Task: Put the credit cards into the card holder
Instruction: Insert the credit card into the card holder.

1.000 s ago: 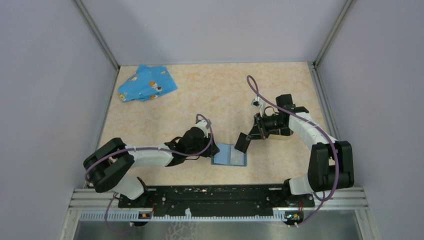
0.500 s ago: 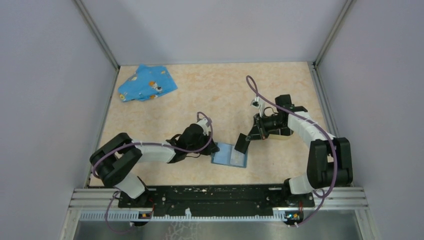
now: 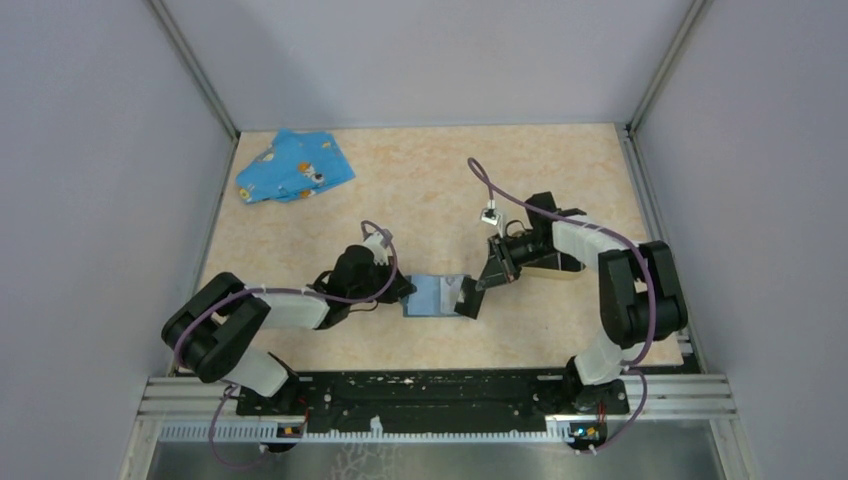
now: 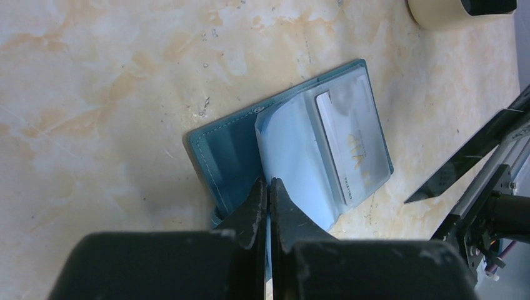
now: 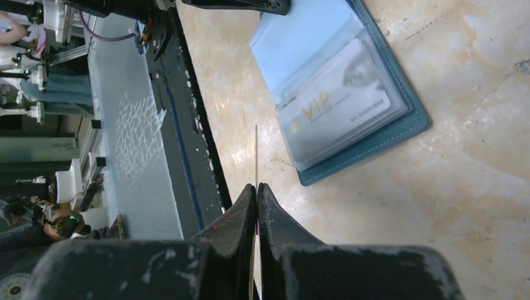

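Closure is the news: the left gripper [image 4: 269,187], half open a second ago, now presses its fingers together on the left edge of the blue flat rectangular case [image 4: 228,147]. The case has slid toward 9 o'clock across the marbled beige table [image 3: 430,180]. The right gripper [image 5: 257,187], fingers tight on a thin dark card [image 3: 470,297], has followed, so the card now hangs over the case's 3 o'clock edge. A pale VIP card [image 5: 340,103] sits in a clear sleeve. Seen from overhead, a small tan-rimmed box lies at 3 o'clock of the case, under the right wrist. The case looks steadied, probably for inserting a card; the held card is not yet in the holder.
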`<state>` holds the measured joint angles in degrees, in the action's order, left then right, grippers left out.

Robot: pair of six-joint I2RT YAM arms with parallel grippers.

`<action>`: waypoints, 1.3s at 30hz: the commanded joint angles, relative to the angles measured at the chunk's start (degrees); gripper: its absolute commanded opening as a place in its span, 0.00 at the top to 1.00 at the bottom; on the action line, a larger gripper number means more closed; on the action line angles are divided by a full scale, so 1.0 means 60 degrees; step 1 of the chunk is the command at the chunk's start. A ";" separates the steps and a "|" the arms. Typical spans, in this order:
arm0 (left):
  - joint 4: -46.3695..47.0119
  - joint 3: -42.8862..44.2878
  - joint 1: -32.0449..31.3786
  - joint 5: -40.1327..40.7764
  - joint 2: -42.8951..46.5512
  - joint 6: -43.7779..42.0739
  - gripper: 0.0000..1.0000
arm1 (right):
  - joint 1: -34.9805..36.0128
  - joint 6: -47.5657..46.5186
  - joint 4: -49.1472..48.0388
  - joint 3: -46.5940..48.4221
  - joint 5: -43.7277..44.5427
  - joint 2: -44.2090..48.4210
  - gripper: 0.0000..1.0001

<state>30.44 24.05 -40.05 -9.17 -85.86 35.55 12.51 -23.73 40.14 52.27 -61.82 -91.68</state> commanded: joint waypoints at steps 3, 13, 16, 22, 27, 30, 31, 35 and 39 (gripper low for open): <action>0.0494 -0.0041 0.0122 -0.0565 -0.0037 -0.0710 1.00 | 0.0251 0.0746 -0.0930 0.0852 -0.0419 -0.0747 1.00; 0.0493 0.0285 0.0128 -0.1116 -0.0506 -0.0815 1.00 | 0.0413 0.2365 -0.2737 0.0648 -0.0299 -0.1142 1.00; 0.0488 0.0340 0.0128 -0.1166 -0.0604 -0.0813 1.00 | 0.0582 0.2599 -0.2922 0.0632 -0.0351 -0.1410 1.00; 0.0494 0.0342 0.0128 -0.1107 -0.0595 -0.0809 1.00 | 0.0818 0.3424 -0.3544 0.0400 0.0116 -0.1620 1.00; 0.0514 0.0299 0.0128 -0.1064 -0.0517 -0.0841 1.00 | 0.0902 0.4160 -0.3741 0.0187 0.0972 -0.1517 1.00; 0.0597 0.0249 0.0128 -0.1084 -0.0486 -0.0930 1.00 | 0.0958 0.4417 -0.3641 0.0093 0.1573 -0.1462 1.00; 0.0653 0.0229 0.0120 -0.1116 -0.0492 -0.0956 1.00 | 0.0998 0.4422 -0.3549 0.0105 0.1700 -0.1487 1.00; 0.0838 0.0170 0.0128 -0.1249 -0.0491 -0.1053 1.00 | 0.1143 0.4598 -0.3392 0.0132 0.1971 -0.1593 1.00; 0.0929 0.0151 0.0128 -0.1292 -0.0501 -0.1138 1.00 | 0.1293 0.4802 -0.3313 0.0194 0.2181 -0.1731 1.00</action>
<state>33.26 25.21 -39.46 -15.62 -88.86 30.22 18.87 3.38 20.23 52.90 -51.79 -101.58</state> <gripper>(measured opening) 0.010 0.006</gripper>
